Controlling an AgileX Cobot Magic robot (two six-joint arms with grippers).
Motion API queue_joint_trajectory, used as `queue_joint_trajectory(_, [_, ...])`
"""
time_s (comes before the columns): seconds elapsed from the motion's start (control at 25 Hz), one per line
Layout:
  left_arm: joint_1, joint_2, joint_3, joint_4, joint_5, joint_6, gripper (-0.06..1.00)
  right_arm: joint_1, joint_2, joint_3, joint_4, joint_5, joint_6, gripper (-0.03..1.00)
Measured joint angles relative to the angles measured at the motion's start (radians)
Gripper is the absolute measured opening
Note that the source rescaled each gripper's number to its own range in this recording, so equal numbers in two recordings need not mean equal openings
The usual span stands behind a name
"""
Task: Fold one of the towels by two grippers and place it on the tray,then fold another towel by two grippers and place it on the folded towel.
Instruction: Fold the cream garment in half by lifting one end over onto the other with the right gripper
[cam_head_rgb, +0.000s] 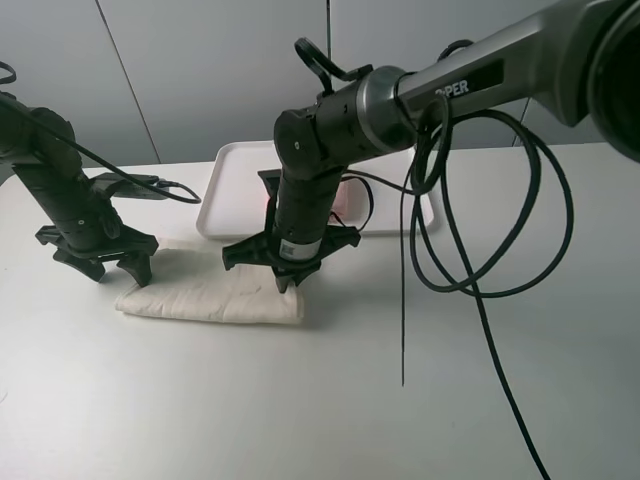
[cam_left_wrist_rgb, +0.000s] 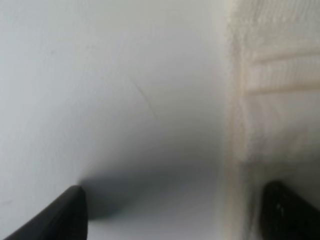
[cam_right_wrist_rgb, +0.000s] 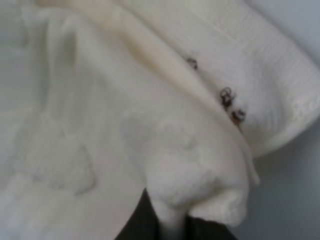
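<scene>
The cream towel (cam_head_rgb: 210, 292) lies folded into a long band on the table in front of the tray (cam_head_rgb: 222, 190). My right gripper (cam_head_rgb: 285, 283) reaches across the middle and is shut on the towel's right end. In the right wrist view the cloth (cam_right_wrist_rgb: 150, 125) bunches between the dark fingers of that gripper (cam_right_wrist_rgb: 170, 227). My left gripper (cam_head_rgb: 118, 272) stands open at the towel's left end. In the left wrist view that gripper (cam_left_wrist_rgb: 177, 212) straddles the towel's edge (cam_left_wrist_rgb: 280, 100). A patch of the pink towel (cam_head_rgb: 348, 200) shows on the tray behind the right arm.
Black cables (cam_head_rgb: 480, 290) loop down from the right arm and trail over the table's right half. The white table (cam_head_rgb: 150, 400) stretches in front of the towel. A grey wall stands behind the tray.
</scene>
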Motion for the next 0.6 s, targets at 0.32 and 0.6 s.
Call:
queue_joint_trajectory(0.32, [0.0, 0.0, 0.0, 0.0, 0.0, 0.0, 0.9, 0.0, -0.086, 0.0, 0.062, 0.0, -0.042, 0.07])
queue_joint_trajectory(0.6, [0.0, 0.0, 0.0, 0.0, 0.002, 0.0, 0.9, 0.0, -0.088, 0.002, 0.35, -0.025, -0.198, 0.07])
